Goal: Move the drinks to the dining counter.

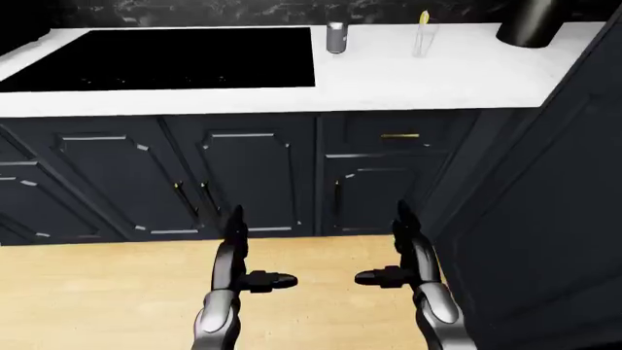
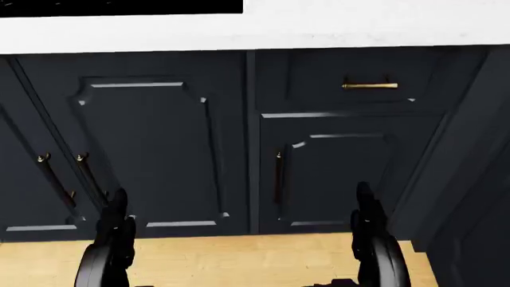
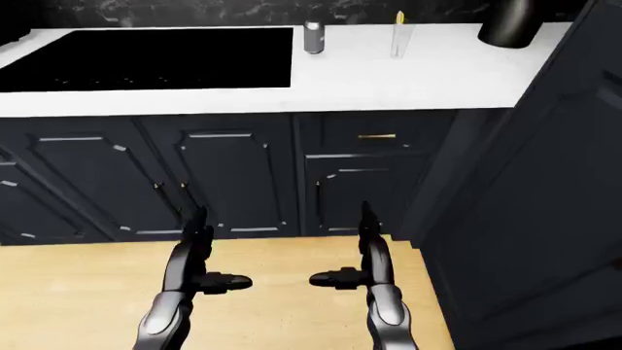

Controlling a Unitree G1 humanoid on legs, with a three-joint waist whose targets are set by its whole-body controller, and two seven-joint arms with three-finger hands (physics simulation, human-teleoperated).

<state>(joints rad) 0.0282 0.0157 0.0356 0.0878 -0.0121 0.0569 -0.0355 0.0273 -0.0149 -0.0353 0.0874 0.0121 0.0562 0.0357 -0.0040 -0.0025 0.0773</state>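
Note:
A grey can [image 1: 336, 37] stands on the white counter [image 1: 418, 80] at the top of the left-eye view, just right of the black cooktop [image 1: 165, 58]. A clear glass with a yellow straw [image 1: 424, 36] stands to the can's right. My left hand [image 1: 248, 273] and right hand [image 1: 394, 271] are both open and empty. They hang low over the wooden floor, well below the counter and apart from both drinks.
Dark cabinet doors [image 1: 243, 179] and a drawer with a brass handle [image 1: 399, 135] run under the counter. A tall dark panel [image 1: 554, 211] rises at the right. A black rounded vessel [image 1: 530, 22] stands at the counter's top right corner.

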